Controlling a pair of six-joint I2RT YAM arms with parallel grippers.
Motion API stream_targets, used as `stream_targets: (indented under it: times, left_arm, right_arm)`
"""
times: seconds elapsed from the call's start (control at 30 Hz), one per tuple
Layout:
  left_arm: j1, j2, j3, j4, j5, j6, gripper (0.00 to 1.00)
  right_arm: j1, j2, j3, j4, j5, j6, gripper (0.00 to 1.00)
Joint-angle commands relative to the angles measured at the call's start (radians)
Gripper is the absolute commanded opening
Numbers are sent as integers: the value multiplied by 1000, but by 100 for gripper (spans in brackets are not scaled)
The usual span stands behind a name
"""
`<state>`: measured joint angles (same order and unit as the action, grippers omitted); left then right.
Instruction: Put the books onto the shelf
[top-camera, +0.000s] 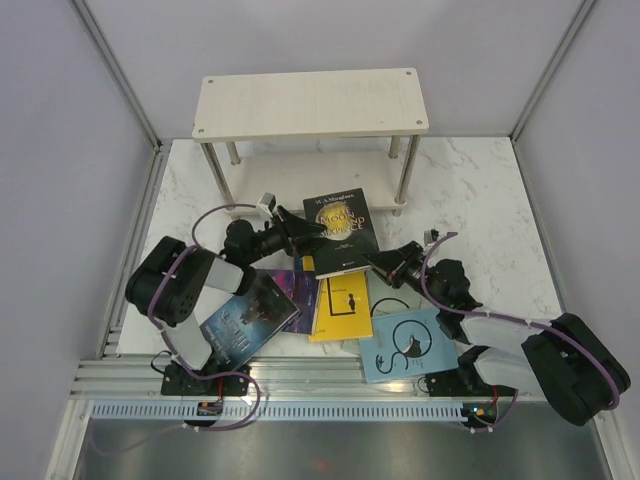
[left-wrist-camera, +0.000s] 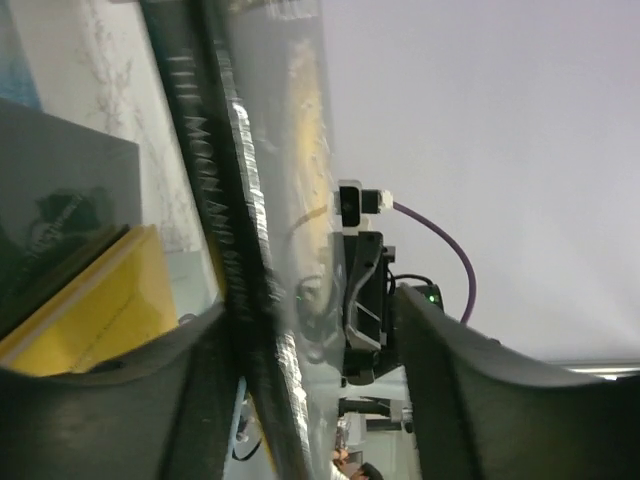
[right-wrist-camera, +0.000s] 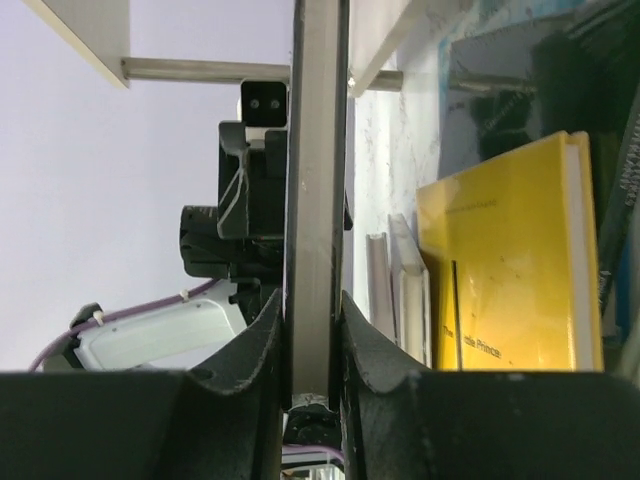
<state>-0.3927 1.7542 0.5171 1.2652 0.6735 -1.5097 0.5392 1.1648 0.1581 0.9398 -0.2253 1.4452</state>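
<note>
The right fingers (top-camera: 381, 262) are clenched on the 4 o'clock corner of the dark book (top-camera: 340, 230), pinching both its faces. The left fingers (top-camera: 303, 228) straddle its 9 o'clock edge but stand released, one of them clear of the cover. The dark book is mid-table (top-camera: 480, 200), just at 6 o'clock of the shelf (top-camera: 310, 103). Further toward 6 o'clock lie the yellow book (top-camera: 342, 308), purple book (top-camera: 292, 288), dark blue book (top-camera: 245, 318) and pale blue cat book (top-camera: 408, 345).

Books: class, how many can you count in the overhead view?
6: dark book mid-table; blue fantasy near-left; purple beside it; yellow centre; pale grey-green beside it; pale blue near-right. More may hide underneath.
</note>
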Motion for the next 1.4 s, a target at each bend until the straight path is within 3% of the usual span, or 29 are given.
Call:
stream_targets:
  times: [0.0,0.1,0.23,0.37,0.57,0.83,1.03,1.07,1.1,1.2,1.3,1.37]
  left_arm:
    - [64,-169,-3,20,90,115,67]
    - [97,-275,3,-163,95,237,78]
    - [133,-461,46,-607,55,419,82]
    - [137,-607,81,-861,-32,562,84]
    - [140,-734,47,-963,-63,618,84]
    - [141,-766,4,-986,-48,634,80]
    - [141,-789,0,-1015,-45,651,80]
    - [140,-792,-5,-1015,-43,652,79]
    - [140,-797,-6,-1017,-42,652,79]
    - [140,-802,-17,-1017,-41,652,79]
    - [140,-806,-26,-1017,-38,652,79]
    - [140,-806,-31,-1017,-43,652,79]
  right_arm:
    - [-48,-47,106,47,-6,-46,0]
    - [-88,-73,135,1,-25,-60,0]
    - [-174,-63,185,-36,-57,-69,0]
    - [-214,21,233,-18,-74,-71,0]
    - [-231,226,304,124,-55,-34,0]
    - [-239,501,360,416,20,102,0]
    - [-251,645,359,504,50,144,1]
    - [-254,671,353,516,56,150,5]
    - [-261,683,339,527,57,155,22]
    - [-284,730,313,585,50,168,61]
    - [-303,762,285,637,37,184,71]
    - [-303,780,273,672,29,190,72]
